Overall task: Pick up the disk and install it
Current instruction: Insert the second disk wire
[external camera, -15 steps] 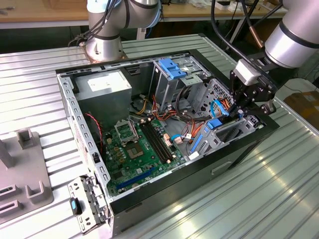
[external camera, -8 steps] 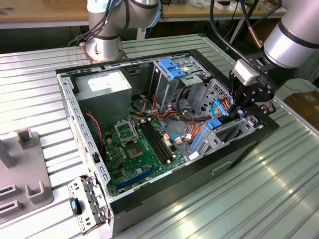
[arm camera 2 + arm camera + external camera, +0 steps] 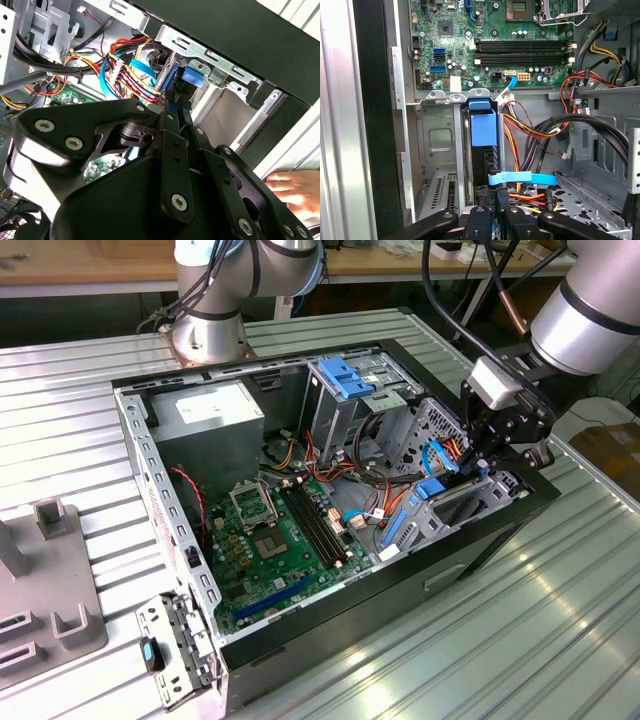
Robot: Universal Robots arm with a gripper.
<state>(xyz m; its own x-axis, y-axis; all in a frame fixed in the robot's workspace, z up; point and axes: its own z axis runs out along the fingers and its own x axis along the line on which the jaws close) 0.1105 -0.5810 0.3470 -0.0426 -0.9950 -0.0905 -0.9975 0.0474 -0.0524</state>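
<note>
The disk (image 3: 483,127) stands on edge in the drive bay at the front corner of the open computer case (image 3: 150,470), its blue carrier tab toward the motherboard. In the exterior view the disk (image 3: 430,490) sits low in the bay on that view's right. My gripper (image 3: 480,465) reaches down into the bay from above. Both wrist views show its black fingers (image 3: 504,207) close together on the disk's near edge, and the blue rail (image 3: 167,85) runs out from between them, so my gripper (image 3: 175,102) is shut on the disk.
Bundles of red, yellow and blue cables (image 3: 530,180) crowd the bay beside the disk. The green motherboard (image 3: 270,540) and a grey power-supply box (image 3: 205,415) fill the case. A bare blue bracket (image 3: 345,380) sits in the upper cage. A person's hand (image 3: 290,187) rests outside the case.
</note>
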